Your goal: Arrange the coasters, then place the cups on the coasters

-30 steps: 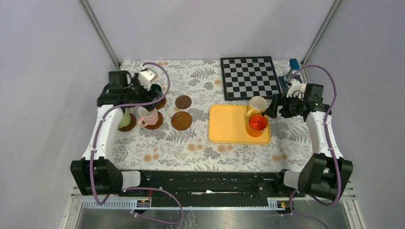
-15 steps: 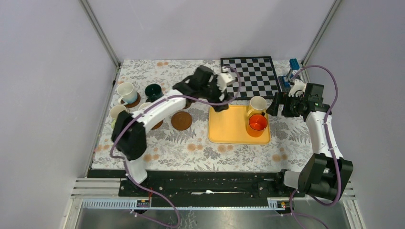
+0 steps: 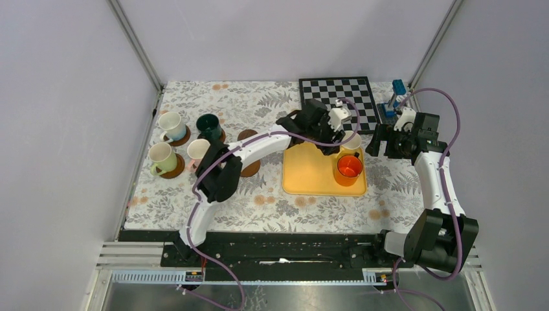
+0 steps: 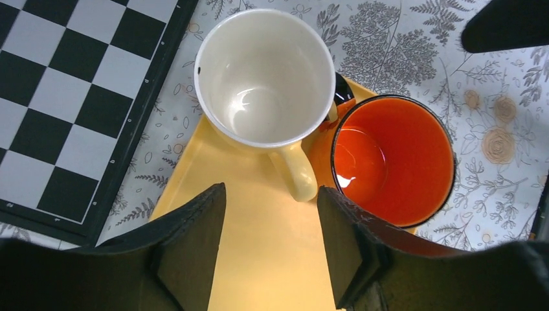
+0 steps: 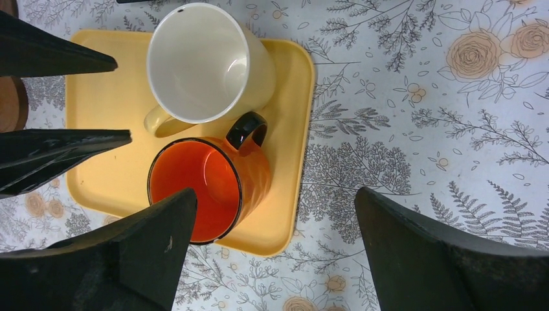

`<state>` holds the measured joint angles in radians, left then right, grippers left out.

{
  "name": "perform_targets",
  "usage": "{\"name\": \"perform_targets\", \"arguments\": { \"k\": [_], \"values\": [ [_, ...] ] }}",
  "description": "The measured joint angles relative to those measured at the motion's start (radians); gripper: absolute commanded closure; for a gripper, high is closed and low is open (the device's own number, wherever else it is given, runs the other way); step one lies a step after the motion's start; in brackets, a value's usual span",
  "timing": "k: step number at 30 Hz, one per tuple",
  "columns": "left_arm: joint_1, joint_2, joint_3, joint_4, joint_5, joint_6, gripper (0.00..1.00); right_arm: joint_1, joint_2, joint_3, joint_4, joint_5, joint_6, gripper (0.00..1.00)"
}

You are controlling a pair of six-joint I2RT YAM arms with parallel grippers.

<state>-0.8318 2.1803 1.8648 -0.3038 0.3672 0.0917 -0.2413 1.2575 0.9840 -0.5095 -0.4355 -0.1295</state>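
Two cups stand on the yellow tray point(image 3: 309, 175): a cream-yellow cup point(image 4: 265, 74) and an orange cup point(image 4: 392, 159) touching it. My left gripper point(image 4: 270, 191) hovers over the tray, open. The cream cup's handle point(image 4: 294, 172) points into the gap, just ahead of the fingertips. My right gripper point(image 5: 275, 194) stands wide open at the tray's right edge, beside the orange cup point(image 5: 207, 184). At the left, four cups sit on coasters: white point(image 3: 170, 123), dark green point(image 3: 208, 124), light green point(image 3: 160, 157), pink point(image 3: 197, 150). Two bare coasters point(image 3: 246, 135) point(image 3: 251, 168) are partly hidden by the left arm.
A chessboard point(image 3: 338, 103) lies behind the tray, close to the cream cup. A small blue object point(image 3: 398, 87) sits at the back right corner. The left arm stretches across the table's middle. Grey walls enclose the flowered tablecloth on three sides.
My left arm swung from the cups at the left across to the tray, and its jaws narrowed. The right arm barely moved.
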Motion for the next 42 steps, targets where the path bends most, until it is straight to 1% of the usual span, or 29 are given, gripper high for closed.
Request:
{"name": "perform_targets", "arguments": {
  "k": [2,6,22,29,35,42],
  "values": [
    [-0.002,0.024,0.013,0.000,-0.003,-0.007,0.45,-0.001,0.000,0.000,0.000,0.008,0.000,0.02],
    [-0.005,0.051,0.027,0.002,-0.007,-0.011,0.47,-0.002,0.000,0.000,0.002,0.010,0.001,0.02],
    [-0.009,0.067,0.040,0.022,0.019,-0.063,0.46,-0.002,0.000,0.000,0.007,0.025,0.000,0.02],
    [-0.033,0.075,0.058,0.018,0.010,-0.066,0.46,-0.002,0.000,0.000,0.007,0.025,-0.001,0.02],
    [-0.045,0.094,0.075,0.016,-0.016,-0.064,0.51,-0.002,0.000,0.000,0.007,0.025,-0.003,0.02],
    [-0.045,0.112,0.091,0.009,-0.062,-0.061,0.61,-0.002,-0.002,0.000,0.007,0.025,-0.004,0.02]
  ]
}}
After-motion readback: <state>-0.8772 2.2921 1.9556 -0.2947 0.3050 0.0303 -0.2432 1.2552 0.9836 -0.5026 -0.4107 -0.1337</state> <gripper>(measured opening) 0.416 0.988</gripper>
